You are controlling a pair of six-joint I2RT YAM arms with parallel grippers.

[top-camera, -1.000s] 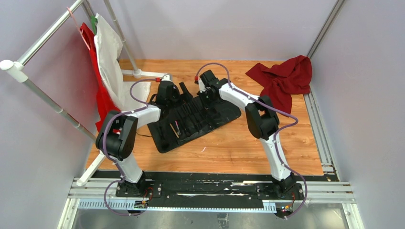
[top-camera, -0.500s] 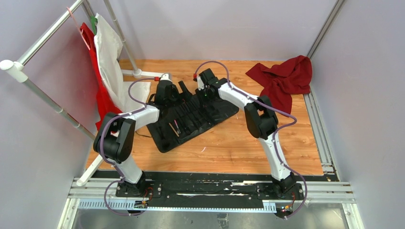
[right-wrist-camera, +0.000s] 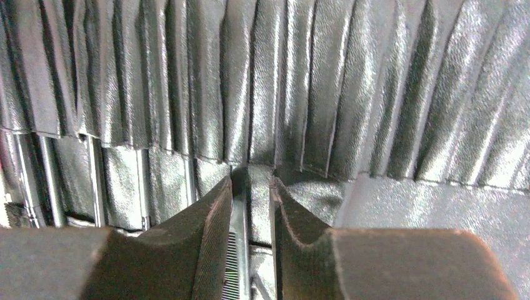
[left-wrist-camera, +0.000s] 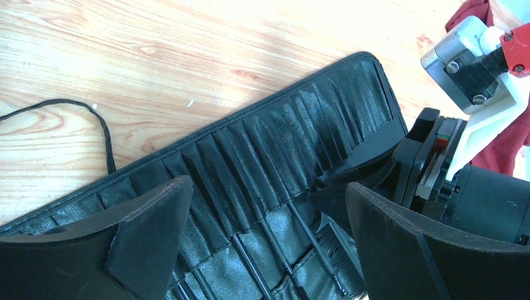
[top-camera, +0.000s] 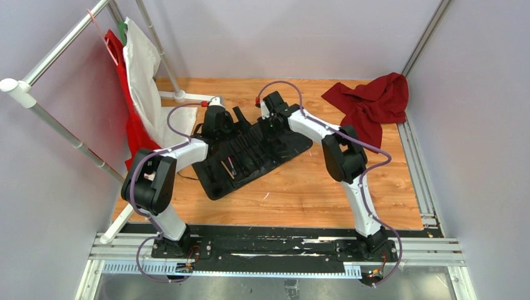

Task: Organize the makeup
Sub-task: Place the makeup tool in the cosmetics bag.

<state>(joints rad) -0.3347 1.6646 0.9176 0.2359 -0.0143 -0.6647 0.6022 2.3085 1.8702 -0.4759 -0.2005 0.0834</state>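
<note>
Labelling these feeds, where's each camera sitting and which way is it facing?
Top external: above, behind the robot, looking down at the table; both arms show.
Left wrist: looks down onto the roll-up case; own fingers, right gripper show.
Right wrist: close over the case's pockets; own fingers flank the comb.
Both wrist views share case and comb.

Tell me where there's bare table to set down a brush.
Bare table: the near strip between the roll-up case and the black base rail; also the right side, between the red cloth and that rail. Crowded: the case's far end, where left claw and right claw sit.
</note>
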